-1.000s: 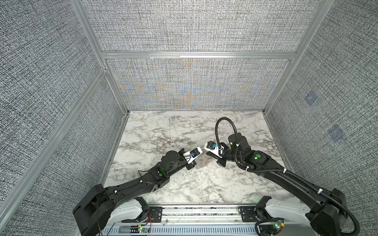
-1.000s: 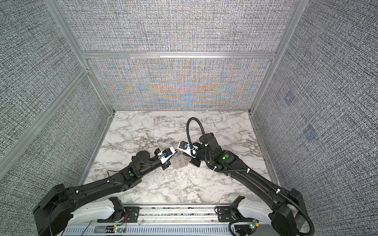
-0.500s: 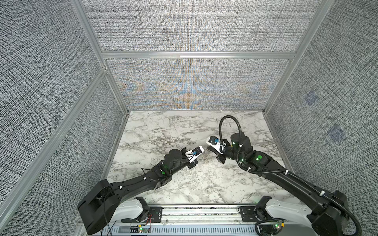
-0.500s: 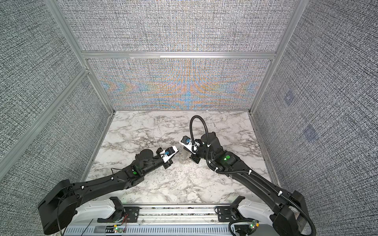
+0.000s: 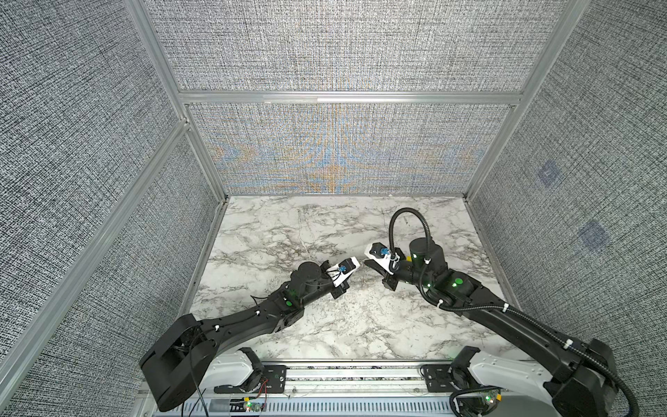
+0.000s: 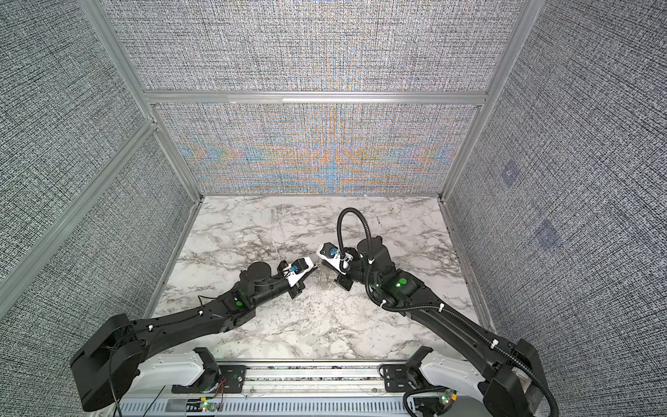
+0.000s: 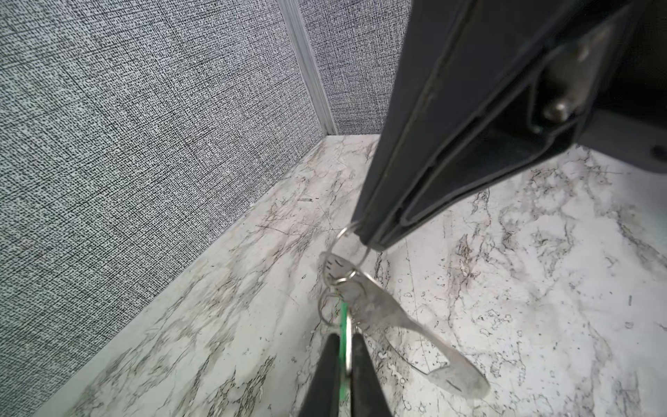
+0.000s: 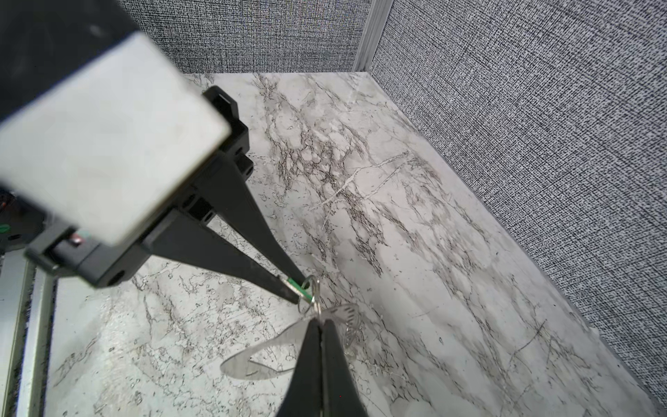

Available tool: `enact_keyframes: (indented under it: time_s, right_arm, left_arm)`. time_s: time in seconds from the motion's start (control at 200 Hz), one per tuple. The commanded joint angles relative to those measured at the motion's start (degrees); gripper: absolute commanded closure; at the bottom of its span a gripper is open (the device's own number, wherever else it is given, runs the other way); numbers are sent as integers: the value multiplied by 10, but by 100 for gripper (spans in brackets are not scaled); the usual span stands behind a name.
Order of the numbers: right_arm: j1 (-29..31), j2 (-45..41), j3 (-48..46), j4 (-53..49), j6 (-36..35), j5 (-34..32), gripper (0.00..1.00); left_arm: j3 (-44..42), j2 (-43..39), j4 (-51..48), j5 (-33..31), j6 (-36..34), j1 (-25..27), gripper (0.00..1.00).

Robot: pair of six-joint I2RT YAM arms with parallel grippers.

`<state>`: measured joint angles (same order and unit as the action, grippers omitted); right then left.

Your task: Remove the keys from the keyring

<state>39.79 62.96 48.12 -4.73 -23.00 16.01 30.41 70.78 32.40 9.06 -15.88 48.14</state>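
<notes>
Over the middle of the marble table [image 5: 317, 231] the two arms meet tip to tip, the left one reaching from the left side and the right one from the right side. The right gripper [image 8: 319, 322] has its fingers pressed fully together on a thin wire ring [image 7: 341, 233] at one end of the keyring [image 7: 375, 307]. The keyring, a flat grey metal piece with a long slot, hangs slanted below this grip, close above the marble. Whether its low end touches the surface cannot be told. The left gripper [image 7: 344, 339] pinches the green-tagged key [image 7: 343, 317], whose tag shows edge-on between the two fingertips. Small rings join this key to the keyring, so it is not yet off.
</notes>
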Motion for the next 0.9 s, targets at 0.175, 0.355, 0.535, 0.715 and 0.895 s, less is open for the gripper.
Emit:
enact_keyframes:
  time_s: [0.175, 0.355, 0.535, 0.715, 0.895]
  right_arm:
    - [-12, -1, -7, 58, -23, 55, 100]
    - [-23, -3, -21, 101, -18, 100, 100]
    - [-26, 1, -22, 110, -28, 131, 100]
    - [-28, 1, -18, 104, -37, 140, 100]
    - [-30, 0, -16, 99, -40, 156, 100]
  left_arm:
    - [-22, -76, 15, 81, 35, -45, 55]
    - [8, -90, -14, 135, 43, -66, 57]
    - [37, -73, -27, 193, 47, -77, 61]
    - [47, -60, -32, 219, 46, -80, 65]
    - [49, -55, -33, 222, 42, -80, 69]
